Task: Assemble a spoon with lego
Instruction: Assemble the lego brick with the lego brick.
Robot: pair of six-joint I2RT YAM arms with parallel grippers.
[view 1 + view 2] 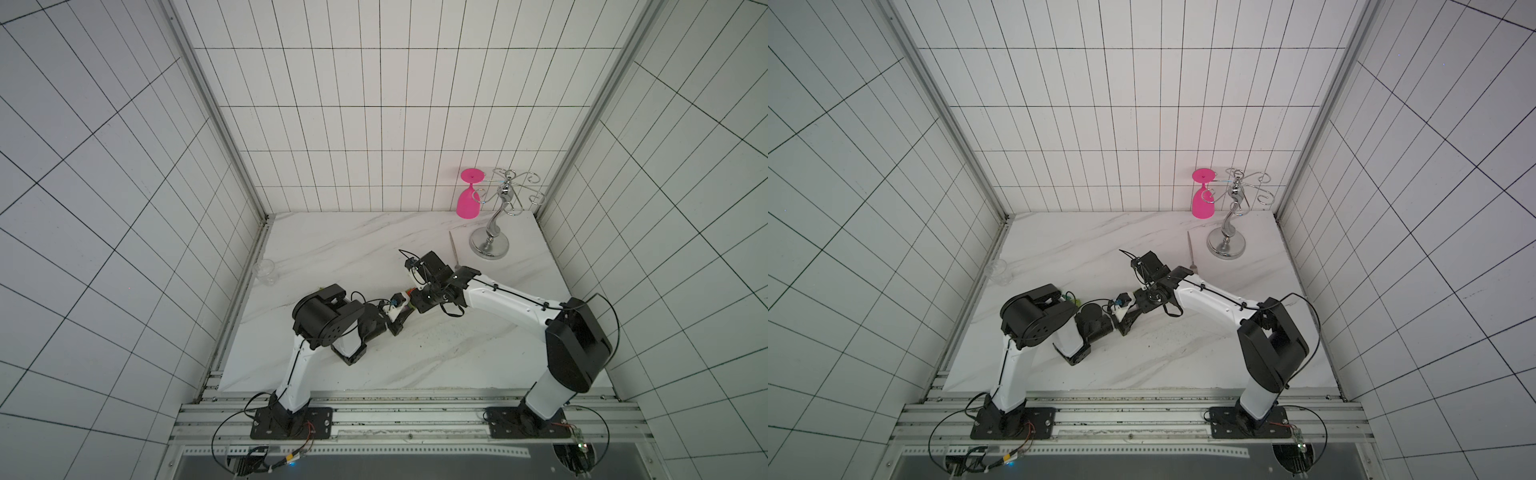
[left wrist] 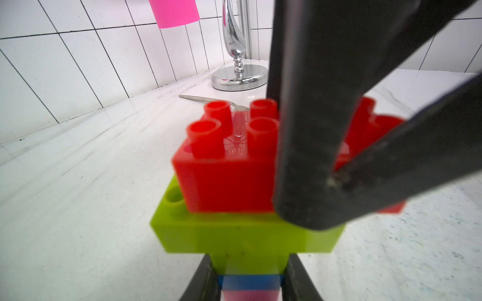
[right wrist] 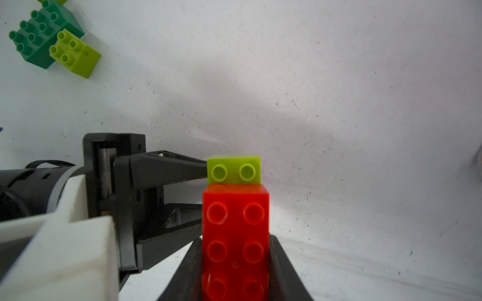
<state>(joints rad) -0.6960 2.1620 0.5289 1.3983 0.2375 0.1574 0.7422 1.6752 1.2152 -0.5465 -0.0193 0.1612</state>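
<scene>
The left pincer [image 2: 247,273] is clamping the half-built spoon [image 2: 234,234] by its handle, mid-tabletop [image 2: 78,208]. The right pincer [image 3: 236,245] is gripping the red brick [image 3: 234,208] and seating it on the lime head. The next move is probably calling for square, firm pressing. The right wrist view is showing loose green bricks [image 3: 39,34] lying nearby.

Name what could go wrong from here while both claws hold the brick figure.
1. The left claw and right claw both clamp one half-built spoon; any opposing pull could snap the red brick off the lime-green brick.
2. The loose dark-green brick sits near the left arm, which might knock it away.
</scene>
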